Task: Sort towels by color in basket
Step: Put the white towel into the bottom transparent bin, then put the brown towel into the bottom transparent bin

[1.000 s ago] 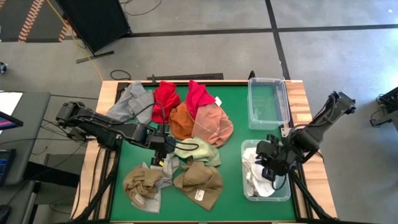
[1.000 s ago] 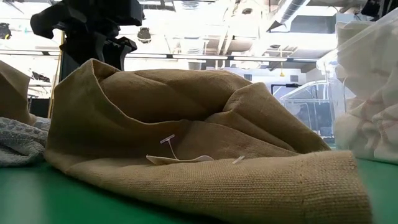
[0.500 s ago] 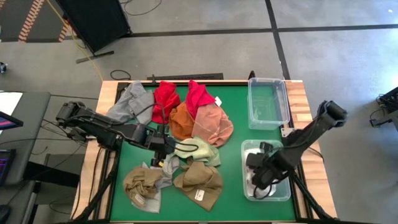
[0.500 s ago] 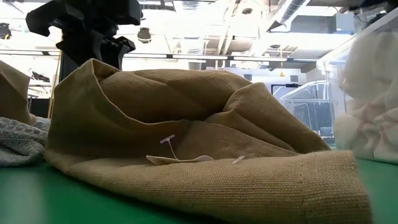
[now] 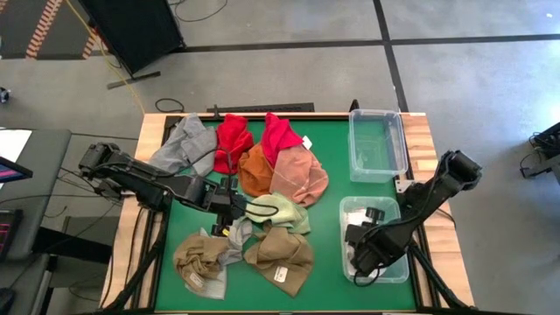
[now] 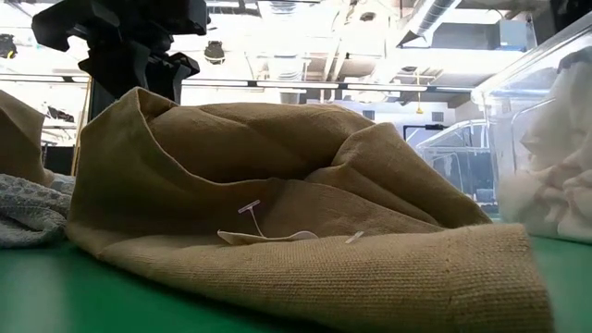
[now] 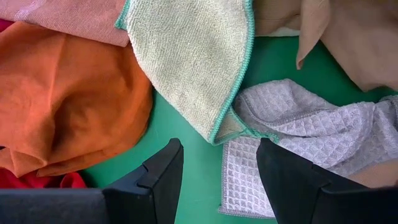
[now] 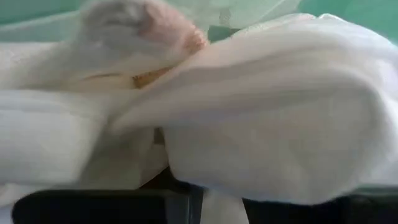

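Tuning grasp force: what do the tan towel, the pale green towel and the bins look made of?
Tan towel: coarse matte woven cloth, visible weave, plastic tag barb. Pale green towel: fuzzy looped terry or microfibre, stitched teal hem. Bins: clear, glossy, rigid-looking plastic; the table shows through.

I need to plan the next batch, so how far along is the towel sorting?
Early on. Done: white towels lie in the near clear bin; the far bin looks empty. In hand: the right pincer is down in the near bin on white cloth, while the left pincer hovers open by the pale green towel. Left: the red, orange, pink, grey and tan towels on the table.
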